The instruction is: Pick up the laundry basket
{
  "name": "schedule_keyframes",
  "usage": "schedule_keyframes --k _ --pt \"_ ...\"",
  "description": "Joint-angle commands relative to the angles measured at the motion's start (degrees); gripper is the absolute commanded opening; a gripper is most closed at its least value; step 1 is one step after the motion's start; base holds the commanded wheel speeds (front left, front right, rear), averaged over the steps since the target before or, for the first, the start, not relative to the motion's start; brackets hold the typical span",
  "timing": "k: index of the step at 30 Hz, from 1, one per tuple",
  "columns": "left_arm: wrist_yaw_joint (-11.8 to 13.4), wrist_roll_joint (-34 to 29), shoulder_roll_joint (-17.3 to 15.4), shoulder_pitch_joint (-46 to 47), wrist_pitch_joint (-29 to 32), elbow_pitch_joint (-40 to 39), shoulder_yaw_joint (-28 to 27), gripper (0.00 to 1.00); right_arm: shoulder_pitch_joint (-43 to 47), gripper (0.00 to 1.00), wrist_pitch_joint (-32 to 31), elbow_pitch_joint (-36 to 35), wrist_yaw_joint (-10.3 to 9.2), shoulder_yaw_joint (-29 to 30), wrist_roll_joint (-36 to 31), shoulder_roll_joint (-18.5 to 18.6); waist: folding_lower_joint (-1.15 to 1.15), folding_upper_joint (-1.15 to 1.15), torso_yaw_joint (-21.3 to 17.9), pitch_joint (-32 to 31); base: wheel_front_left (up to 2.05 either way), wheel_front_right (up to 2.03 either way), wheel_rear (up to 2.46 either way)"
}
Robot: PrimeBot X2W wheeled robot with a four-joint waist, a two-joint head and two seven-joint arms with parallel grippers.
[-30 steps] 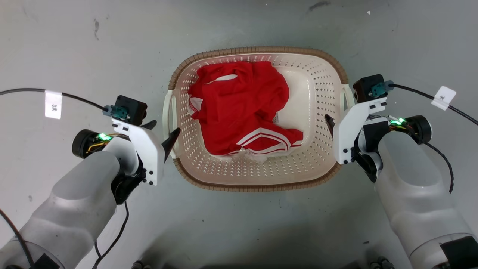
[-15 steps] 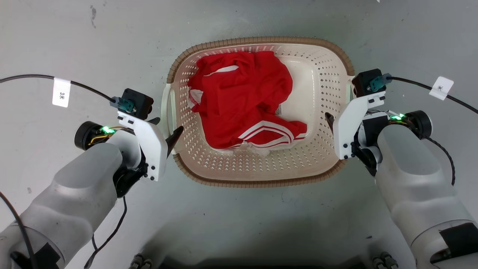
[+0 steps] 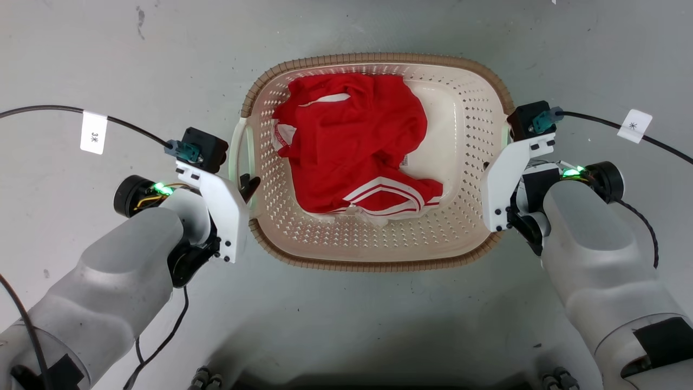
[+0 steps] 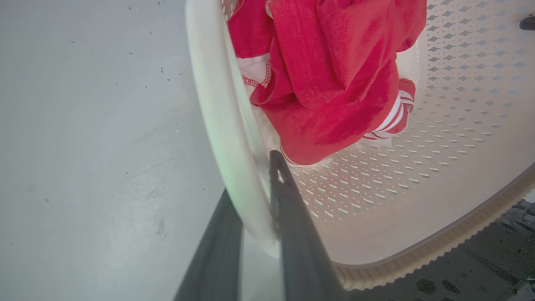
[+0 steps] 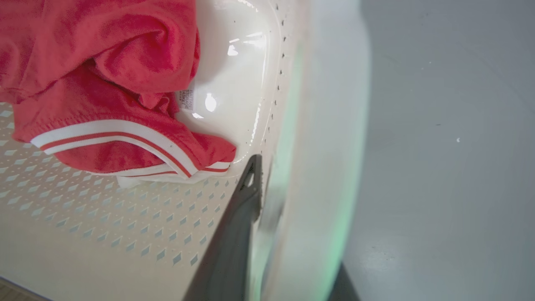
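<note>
Left gripper [image 3: 248,184], right gripper [image 3: 486,164] clamped

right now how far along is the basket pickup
Done: both tools are at the white handles of the laundry basket. In hand: left tool straddles the left handle, seemingly clamped; right tool straddles the right handle, grip unclear. Left: the lift; floor clearance can't be judged.

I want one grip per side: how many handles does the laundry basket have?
2. The left handle is on the laundry basket's left wall, straddled by the left tool; the right handle is on its right wall, against the right tool.
</note>
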State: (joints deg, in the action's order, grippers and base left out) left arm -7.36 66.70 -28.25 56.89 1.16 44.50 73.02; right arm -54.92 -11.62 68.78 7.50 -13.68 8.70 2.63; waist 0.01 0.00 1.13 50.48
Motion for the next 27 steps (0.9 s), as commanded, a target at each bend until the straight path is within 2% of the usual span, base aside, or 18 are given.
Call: schedule_keyframes --k 1,7,12,17,27 --pt "-0.2 -0.3 -0.5 0.0 -0.2 -0.7 0.2 0.00 -0.9 0.00 0.0 0.5 -0.02 -0.3 0.0 0.4 -0.01 0.00 0.0 -0.3 0.00 0.00 0.00" --pt "-0.2 0.3 -1.0 -1.0 0.5 -1.7 0.3 0.00 -0.3 0.00 -1.1 1.4 -0.02 -0.4 0.4 0.4 -0.01 0.00 0.0 -2.2 0.00 0.00 0.00" --pt "-0.2 -1.2 -1.7 -3.1 2.4 -2.3 0.4 0.00 1.6 0.00 -5.5 2.7 -0.02 -1.4 1.6 0.4 -0.01 0.00 -0.5 -7.2 0.00 0.00 0.00" --pt "-0.2 -1.1 -2.9 -6.9 8.4 -3.1 0.4 0.00 4.1 0.00 -12.5 3.2 -0.04 -4.3 4.1 0.6 -0.01 0.00 -1.2 -15.4 0.00 0.00 0.00" --pt "-0.2 3.6 -5.4 -11.8 23.1 -7.6 0.5 0.00 9.0 0.00 -25.1 0.7 -0.04 -11.0 10.5 0.7 -0.01 0.00 -2.1 -32.3 0.00 0.00 0.00"
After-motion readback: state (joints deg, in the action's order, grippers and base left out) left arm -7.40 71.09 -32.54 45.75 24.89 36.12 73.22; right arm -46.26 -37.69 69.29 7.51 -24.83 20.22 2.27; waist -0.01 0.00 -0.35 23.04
